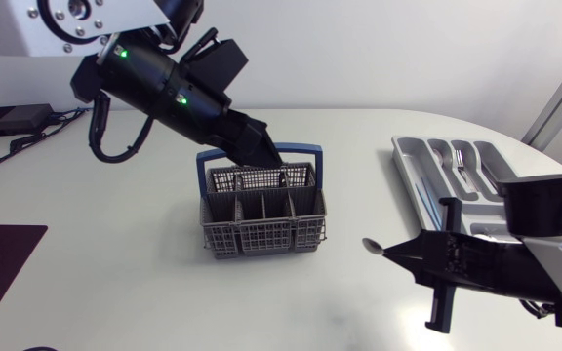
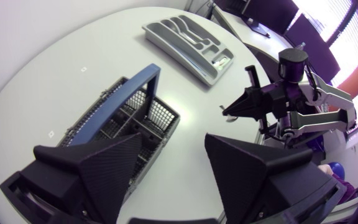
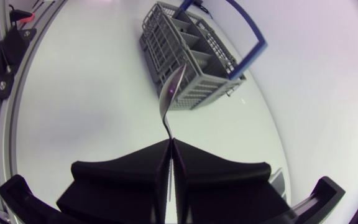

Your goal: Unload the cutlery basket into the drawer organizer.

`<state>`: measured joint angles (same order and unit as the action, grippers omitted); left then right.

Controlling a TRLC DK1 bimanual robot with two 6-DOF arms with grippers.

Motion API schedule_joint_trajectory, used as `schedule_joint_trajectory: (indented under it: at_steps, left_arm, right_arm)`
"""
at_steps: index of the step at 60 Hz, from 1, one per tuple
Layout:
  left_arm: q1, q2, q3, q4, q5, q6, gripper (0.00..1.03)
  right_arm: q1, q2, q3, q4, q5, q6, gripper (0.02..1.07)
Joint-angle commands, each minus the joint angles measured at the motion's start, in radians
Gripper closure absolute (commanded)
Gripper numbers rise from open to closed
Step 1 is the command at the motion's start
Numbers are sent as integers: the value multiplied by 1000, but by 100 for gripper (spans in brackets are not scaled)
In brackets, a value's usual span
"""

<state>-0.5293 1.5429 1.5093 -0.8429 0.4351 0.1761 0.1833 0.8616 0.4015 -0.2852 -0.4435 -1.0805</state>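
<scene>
The cutlery basket (image 1: 261, 236) stands at the middle of the bench (image 1: 115, 273). The left tool (image 1: 264, 148) hangs over its 12 o'clock rim, fingers spread, holding nothing. At the basket's 4 o'clock, the right tool (image 3: 171, 142) clamps a spoon (image 3: 169, 99) by its handle. The drawer organizer (image 1: 410, 168) lies at 2 o'clock.
</scene>
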Motion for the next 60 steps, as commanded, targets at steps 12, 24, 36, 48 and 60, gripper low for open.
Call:
schedule_joint_trajectory:
  at_steps: [12,24,36,48,60]
  left_arm:
    - [94,-102,-136,44,-81,-12,29]
    - [172,-142,-192,47,-81,16,29]
    - [207,-184,-242,53,-101,28,29]
    - [210,-193,-259,53,-111,28,29]
    - [198,-193,-270,64,-131,19,29]
  right_arm:
    - [-426,74,3,-42,-150,-318,100]
    - [-699,263,91,-46,-242,-498,100]
    - [-883,467,224,-37,-273,-619,100]
    - [-964,619,310,26,-265,-687,100]
    - [-995,740,379,107,-247,-697,100]
